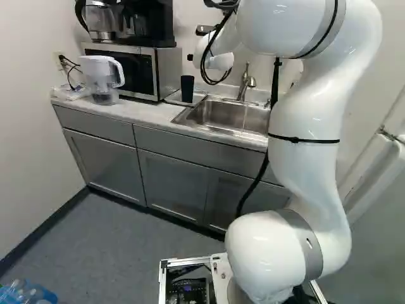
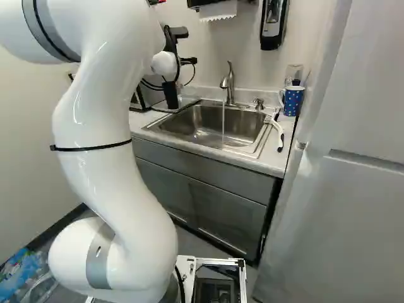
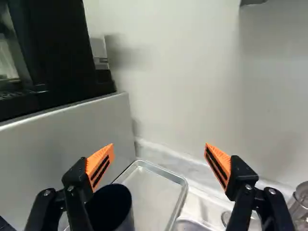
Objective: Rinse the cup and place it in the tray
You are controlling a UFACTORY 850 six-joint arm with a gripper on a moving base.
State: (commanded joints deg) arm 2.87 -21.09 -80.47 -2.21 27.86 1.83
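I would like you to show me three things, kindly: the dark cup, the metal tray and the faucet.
Dark cup (image 1: 187, 89): left base view, on its outer side wall.
Metal tray (image 3: 154, 192): wrist view, on its bare flat bottom.
Faucet (image 2: 230, 93): right base view, on its upright body.

One cup (image 1: 187, 88), one tray (image 3: 153, 192), one mug (image 2: 293, 101), bottles (image 1: 28, 294) hard to count.

- Cup (image 1: 187, 90): plain black
- Tray (image 3: 151, 190): silver
- Finger pads (image 3: 100, 162): orange, striped black
- Mug (image 2: 292, 103) at the far right: blue with pale dots, white handle
- Microwave (image 1: 168, 71) on the left: silver, black front
- Counter (image 1: 142, 113): whitish
- Cupboards (image 1: 106, 161): grey
- Floor (image 1: 120, 247): blue-grey
- Arm (image 1: 313, 171): white, grey bands, black straps
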